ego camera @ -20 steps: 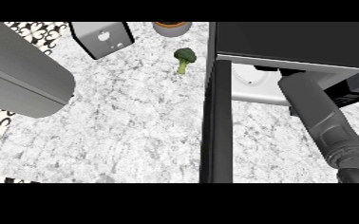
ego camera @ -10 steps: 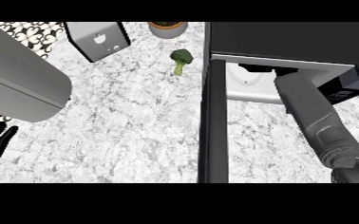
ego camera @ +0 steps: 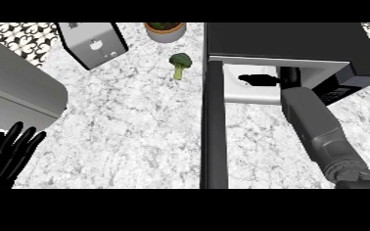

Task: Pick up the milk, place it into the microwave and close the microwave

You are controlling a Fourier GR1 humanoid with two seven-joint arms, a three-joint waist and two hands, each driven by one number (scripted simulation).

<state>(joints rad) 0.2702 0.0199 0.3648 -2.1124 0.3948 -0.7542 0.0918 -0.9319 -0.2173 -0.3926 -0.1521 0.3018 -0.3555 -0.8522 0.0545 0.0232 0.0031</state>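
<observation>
The microwave (ego camera: 282, 39) stands at the top right, and its open door (ego camera: 214, 127) is seen edge-on as a dark vertical bar. My right forearm runs up from the lower right into the white cavity. There my right hand (ego camera: 257, 80) shows as a dark shape against the pale floor. I cannot make out the milk; it may be hidden by the hand or lost against the white interior. My left hand (ego camera: 17, 149) rests open at the lower left edge, fingers up.
A broccoli floret (ego camera: 179, 64) lies on the marble counter (ego camera: 130, 127) left of the door. A potted plant (ego camera: 165, 30) and a grey box (ego camera: 92, 43) stand at the back. A large grey appliance (ego camera: 25, 90) fills the left edge.
My left hand has come up into view at the lower left. More of my right hand's dark shape now shows inside the microwave cavity. The forearm has shifted slightly.
</observation>
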